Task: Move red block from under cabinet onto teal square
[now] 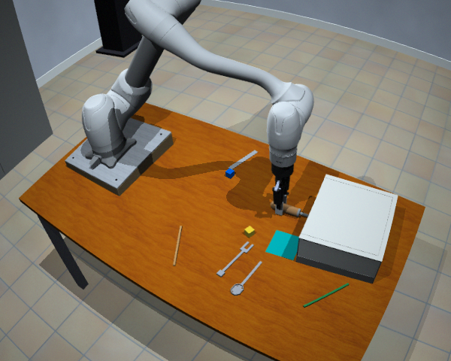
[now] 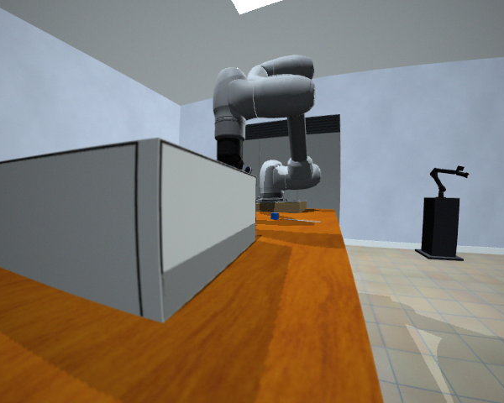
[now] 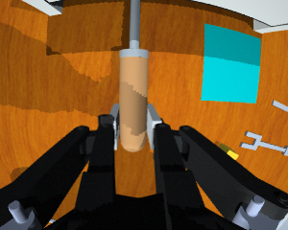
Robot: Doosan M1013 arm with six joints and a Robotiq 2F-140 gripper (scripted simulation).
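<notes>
My gripper (image 1: 279,210) points straight down beside the white cabinet (image 1: 348,223) and is shut on the wooden handle of a tool (image 1: 289,210) that lies on the table. In the wrist view the fingers clamp the tan handle (image 3: 132,99), and its grey metal shaft (image 3: 135,19) points toward the cabinet's lower edge. The teal square (image 1: 283,244) lies flat against the cabinet's front left side and also shows in the wrist view (image 3: 230,64). The red block is hidden in all views.
A yellow cube (image 1: 249,231), a fork tool (image 1: 235,258) and a spoon tool (image 1: 246,278) lie near the teal square. A blue cube (image 1: 229,173) with a grey strip (image 1: 244,159), a wooden stick (image 1: 177,245) and a green stick (image 1: 325,295) also lie on the table. The arm's base (image 1: 119,155) stands at the far left.
</notes>
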